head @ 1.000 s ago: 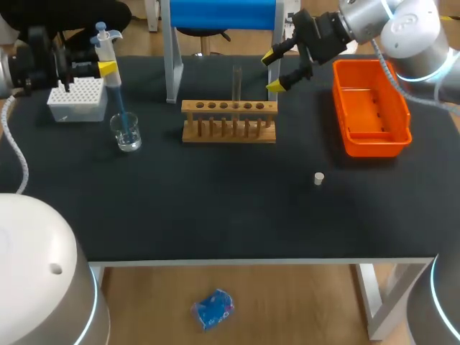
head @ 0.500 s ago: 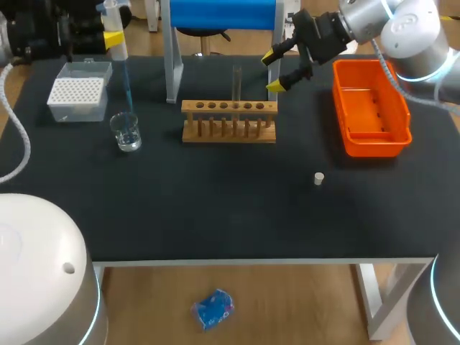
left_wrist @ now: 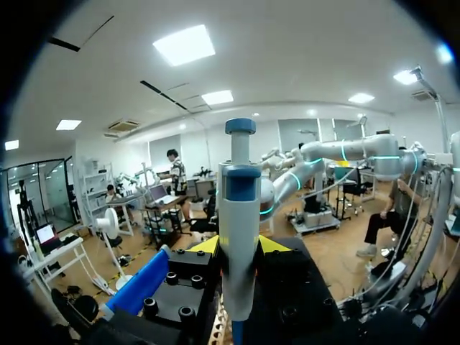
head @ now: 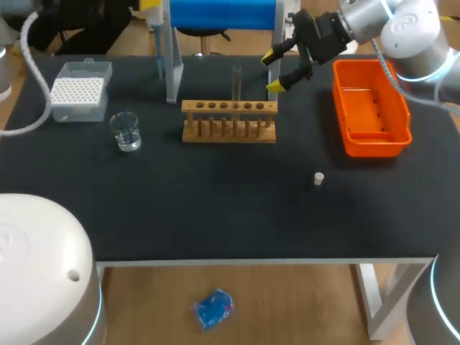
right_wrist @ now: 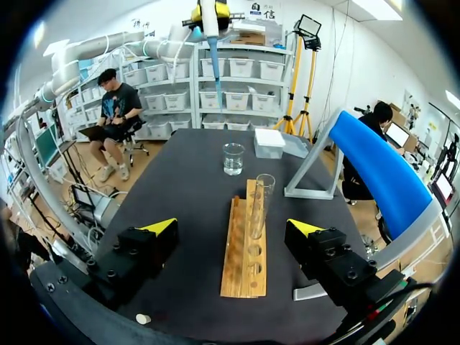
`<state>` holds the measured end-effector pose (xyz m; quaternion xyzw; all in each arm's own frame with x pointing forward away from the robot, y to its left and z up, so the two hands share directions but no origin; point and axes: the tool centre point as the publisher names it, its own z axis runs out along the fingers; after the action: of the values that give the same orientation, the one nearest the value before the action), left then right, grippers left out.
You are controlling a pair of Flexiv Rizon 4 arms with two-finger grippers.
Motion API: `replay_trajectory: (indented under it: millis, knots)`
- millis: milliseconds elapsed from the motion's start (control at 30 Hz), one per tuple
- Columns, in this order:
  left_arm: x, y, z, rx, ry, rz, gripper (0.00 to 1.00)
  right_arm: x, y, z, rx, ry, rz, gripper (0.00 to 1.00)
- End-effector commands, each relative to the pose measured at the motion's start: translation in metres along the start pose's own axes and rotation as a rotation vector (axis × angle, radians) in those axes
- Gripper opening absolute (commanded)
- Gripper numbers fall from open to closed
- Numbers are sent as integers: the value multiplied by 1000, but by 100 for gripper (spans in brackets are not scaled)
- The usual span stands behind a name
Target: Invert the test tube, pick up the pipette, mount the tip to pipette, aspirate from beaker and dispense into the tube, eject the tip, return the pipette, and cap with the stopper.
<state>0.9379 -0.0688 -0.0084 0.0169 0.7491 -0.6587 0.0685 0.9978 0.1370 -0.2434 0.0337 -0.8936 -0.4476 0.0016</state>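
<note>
My left gripper point(left_wrist: 239, 246) is shut on the white and blue pipette point(left_wrist: 239, 215), its yellow tips on either side of the body. In the head view that gripper point(head: 151, 5) is at the far edge, and the pipette's blue tip point(head: 159, 56) hangs in the air left of the wooden rack point(head: 228, 121). A clear test tube point(head: 236, 83) stands upright in the rack. The glass beaker point(head: 126, 131) sits at the left. My right gripper point(head: 277, 70) hangs open behind the rack's right end, with the test tube point(right_wrist: 260, 205) ahead of it. The small stopper point(head: 319, 178) lies on the mat.
A white tip box point(head: 77, 90) stands behind the beaker. A blue-topped stand on metal legs point(head: 172, 65) rises behind the rack. An orange bin point(head: 370, 108) sits at the right.
My left arm lifted the pipette out of the beaker and carried it up and to the right, toward the rack. The right arm stayed where it was.
</note>
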Motion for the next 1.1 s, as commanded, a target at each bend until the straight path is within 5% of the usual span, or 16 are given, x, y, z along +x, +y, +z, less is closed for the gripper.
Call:
replay_trajectory:
  millis: [33,500,1100]
  knots:
    - [-12,-10,27,3,38,13,0,-1,0,-1,1,3,0,100]
    - [-16,-32,89,32,130,90,0,-1,0,-1,1,3,0,100]
    - [-16,-32,89,32,130,90,0,-1,0,-1,1,3,0,100]
